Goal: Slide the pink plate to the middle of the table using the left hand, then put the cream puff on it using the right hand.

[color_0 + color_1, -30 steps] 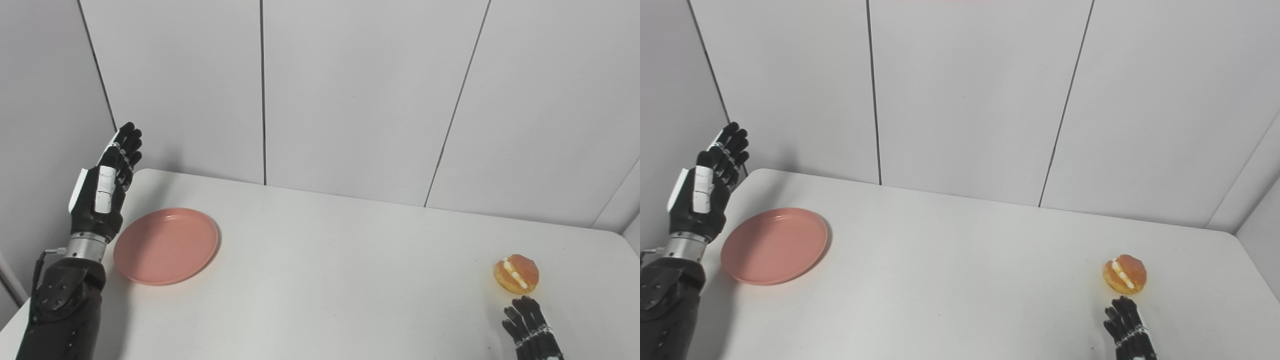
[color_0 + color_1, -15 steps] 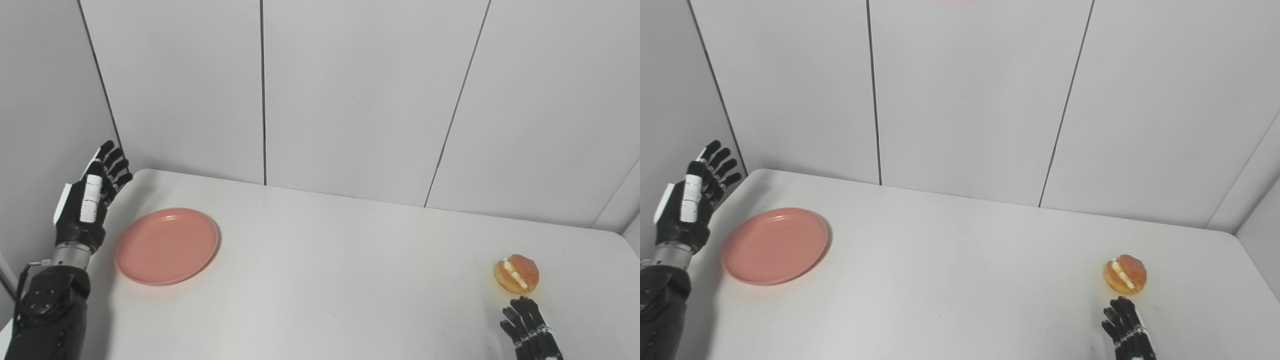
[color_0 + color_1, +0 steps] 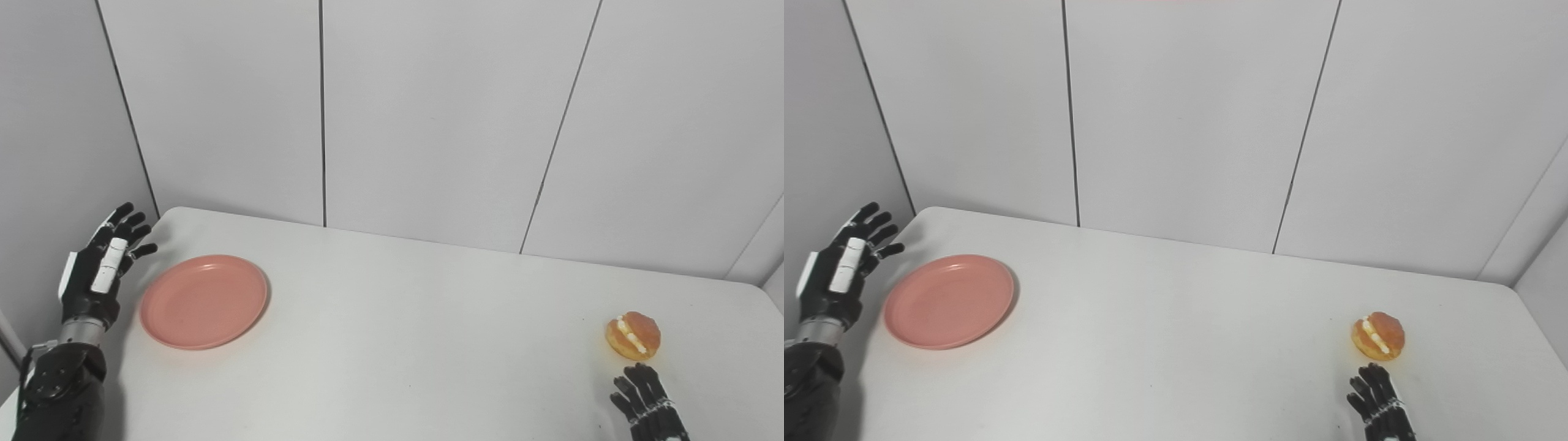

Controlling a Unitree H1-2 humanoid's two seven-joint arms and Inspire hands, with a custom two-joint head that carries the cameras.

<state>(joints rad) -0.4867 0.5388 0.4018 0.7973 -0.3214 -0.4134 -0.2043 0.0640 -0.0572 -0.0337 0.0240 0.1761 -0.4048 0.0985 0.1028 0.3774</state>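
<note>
The left robot hand (image 3: 101, 269), black with white panels, is seen raised at the counter's left edge near the far left corner, released and empty, its fingers (image 3: 131, 229) spread and pointed toward the wall. Just beside it, but not touched by it, a round, shallow pink plate (image 3: 204, 301) is shown lying flat on the white counter (image 3: 392, 343), close to the left edge. The right robot hand (image 3: 648, 404) is only partly caught at the counter's near edge toward the right corner; its black fingers are apart and nothing is held. Just beyond its fingertips, a golden-brown cream puff (image 3: 633, 335) with a band of white filling is pictured resting near the right edge, well apart from the plate.
</note>
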